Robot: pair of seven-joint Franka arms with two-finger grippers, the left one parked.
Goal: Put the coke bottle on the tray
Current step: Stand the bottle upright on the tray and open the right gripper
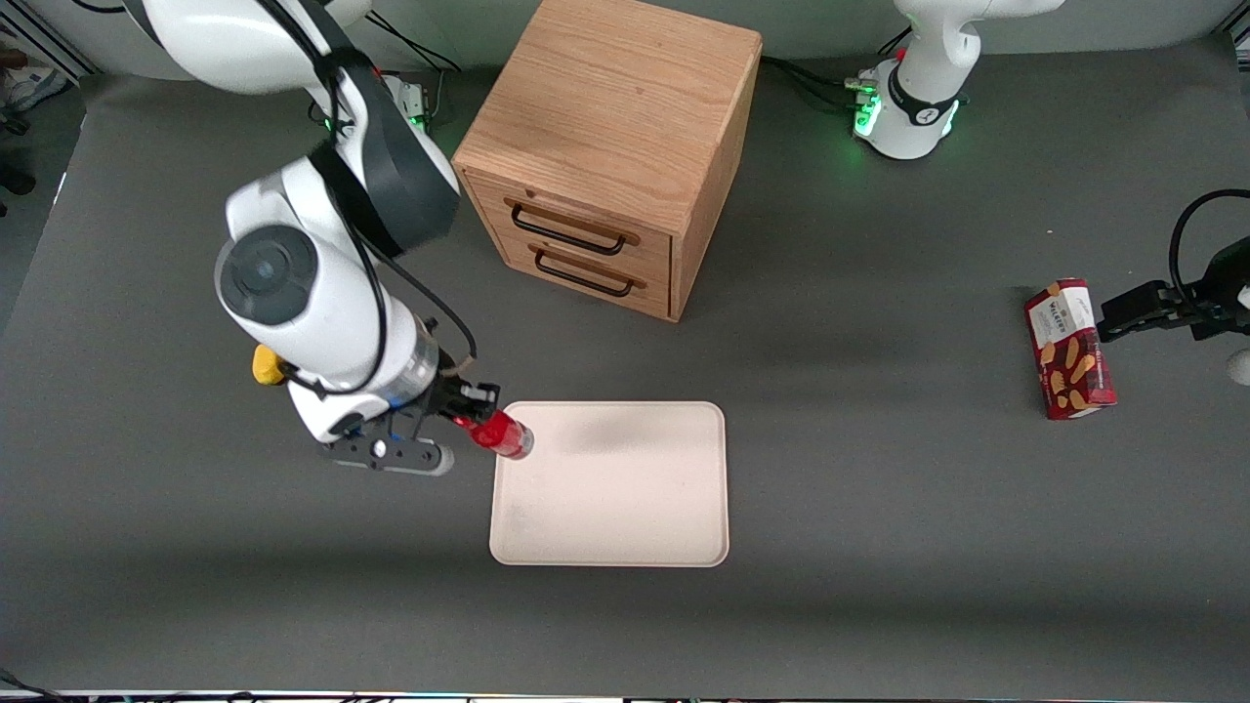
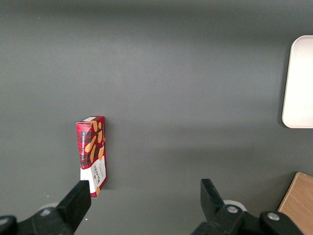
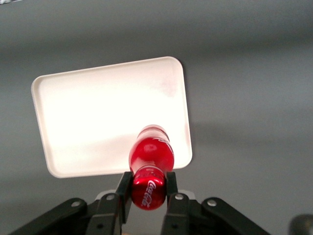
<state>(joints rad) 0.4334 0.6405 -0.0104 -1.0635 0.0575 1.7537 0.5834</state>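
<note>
We see the gripper of the working arm hanging above the table, just at the tray's edge that faces the working arm's end of the table. Its fingers are closed on the coke bottle, one on each side of the bottle near its cap end. The bottle is in the air, not yet on the tray. Its long axis points away from the fingers, tilted down toward the tray, and the silvery base end is already over the tray's corner nearer to the wooden drawer cabinet. It seems to be well above the tray surface, but the height is hard to judge. The tray is bare and flat, with a low rim, so we think there is much room for the bottle. The red biscuit box lies well apart, toward the parked arm's end.
</note>
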